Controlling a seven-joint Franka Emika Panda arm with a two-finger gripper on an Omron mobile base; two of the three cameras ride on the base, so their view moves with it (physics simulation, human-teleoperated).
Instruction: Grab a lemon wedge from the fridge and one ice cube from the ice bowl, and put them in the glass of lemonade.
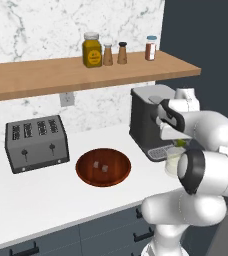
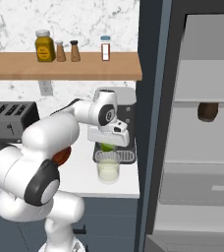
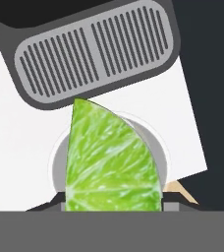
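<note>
One lemon wedge point(image 3: 111, 160), pulpy green, curved | fingers point(image 3: 113, 201) clamped on it | over round clear glass of lemonade point(image 2: 108, 171)

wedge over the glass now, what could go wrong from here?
1. The lemon wedge looks nearly as wide as the glass of lemonade rim below it; released off-centre, it may catch the rim and fall onto the counter.
2. The coffee machine drip tray sits right behind the glass, so lowering could nudge either.
3. The ice bowl is untouched; ice is pending.
</note>
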